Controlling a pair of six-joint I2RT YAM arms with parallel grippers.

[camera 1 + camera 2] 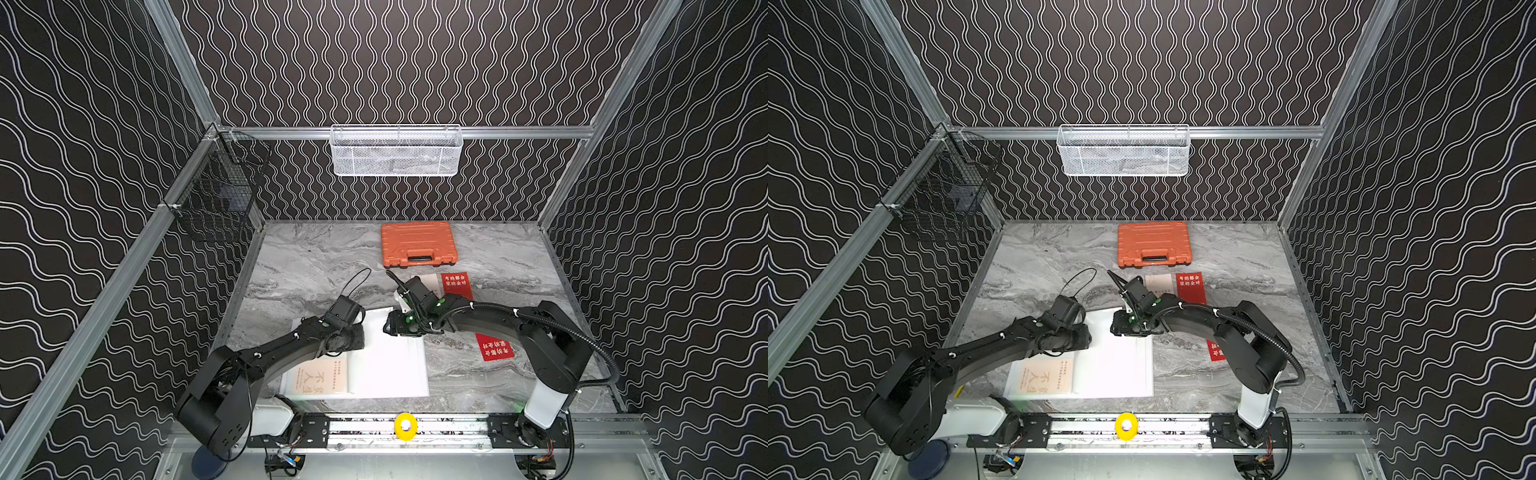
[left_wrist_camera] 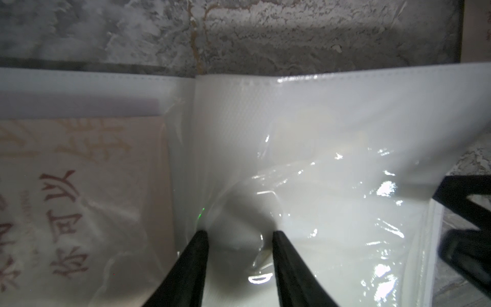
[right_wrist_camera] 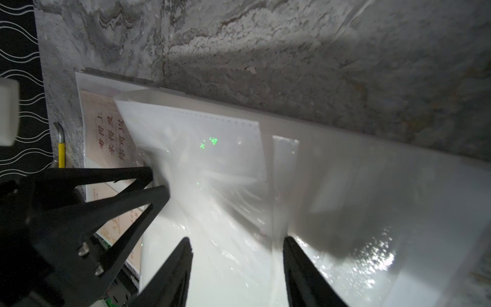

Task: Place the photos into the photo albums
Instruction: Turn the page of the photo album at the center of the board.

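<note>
Photo album lies open on the marble table, front and a bit left of centre, white pages up. The left page pocket holds the sleeved cream card, red characters, flat under the film. I've got both arms over the right page, wrists facing each other near the album's far edge. Left gripper: jaws spread, tips down on the glossy pocket film just beside the spine, film wrinkled between them, nothing pinched that I can see. Right gripper: jaws spread too, a clear film edge runs up between them, not clamped. Whether either tip is inside the pocket I can't tell. Loose photos: far red card beyond the album to the right. The loose cream card is just beside it, partly behind my right wrist. Near red card sits right of the album, partly under the right arm. Orange tool case is shut, further back by the rear wall. White mesh basket hangs on the rear rail, black wire basket on the left rail.
</note>
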